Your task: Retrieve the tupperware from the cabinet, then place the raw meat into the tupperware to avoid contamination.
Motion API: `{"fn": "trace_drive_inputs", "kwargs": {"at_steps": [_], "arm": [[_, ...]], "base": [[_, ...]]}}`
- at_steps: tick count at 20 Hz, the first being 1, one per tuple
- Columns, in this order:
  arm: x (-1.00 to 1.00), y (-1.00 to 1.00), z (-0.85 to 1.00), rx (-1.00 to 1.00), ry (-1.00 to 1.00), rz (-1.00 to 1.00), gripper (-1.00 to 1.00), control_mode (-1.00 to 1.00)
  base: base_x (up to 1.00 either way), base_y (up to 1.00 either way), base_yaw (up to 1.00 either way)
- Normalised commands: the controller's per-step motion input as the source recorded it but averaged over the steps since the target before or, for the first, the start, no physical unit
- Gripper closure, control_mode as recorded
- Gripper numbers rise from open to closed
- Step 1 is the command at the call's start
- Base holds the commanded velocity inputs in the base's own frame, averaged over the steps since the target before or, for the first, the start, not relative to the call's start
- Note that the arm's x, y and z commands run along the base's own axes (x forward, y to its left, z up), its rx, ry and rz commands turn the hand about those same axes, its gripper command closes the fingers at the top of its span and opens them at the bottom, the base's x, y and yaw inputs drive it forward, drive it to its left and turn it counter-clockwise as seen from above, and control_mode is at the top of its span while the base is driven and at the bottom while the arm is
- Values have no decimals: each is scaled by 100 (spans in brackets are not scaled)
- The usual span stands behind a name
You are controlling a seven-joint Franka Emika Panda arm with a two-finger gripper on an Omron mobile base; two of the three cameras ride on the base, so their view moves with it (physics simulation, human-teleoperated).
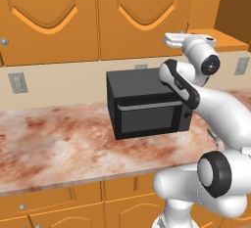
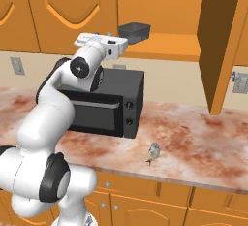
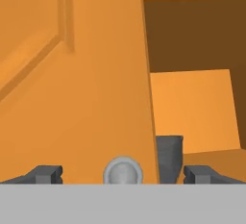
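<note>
Hand view shows the gripper (image 3: 123, 175) spread wide before the cabinet (image 3: 72, 74); steer past the closed door (knob (image 3: 123, 172) dead ahead) toward the tupperware (image 3: 169, 155).

The arm (image 1: 215, 109) is glossy white, built of rounded tubular links with black bands and black disc caps at its joints. A round dark cap with small light marks sits on the wrist. The gripper (image 3: 123, 174) has two small dark grey, blocky fingertips (image 3: 45, 174).
</note>
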Motion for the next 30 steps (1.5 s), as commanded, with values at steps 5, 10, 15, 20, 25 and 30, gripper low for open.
{"fn": "trace_drive_inputs", "kwargs": {"at_steps": [5,10,15,20,25,30], "arm": [[23,-7,-2,0,0,0,-100,-100],[20,-6,-4,0,0,0,-100,-100],[17,-4,-5,0,0,0,-100,-100],[16,-2,-4,0,0,0,-100,-100],[15,-1,-4,0,0,0,100,-100],[11,0,-4,0,0,0,100,-100]], "base": [[0,0,0],[0,0,0],[0,0,0],[0,0,0],[0,0,0],[0,0,0]]}}
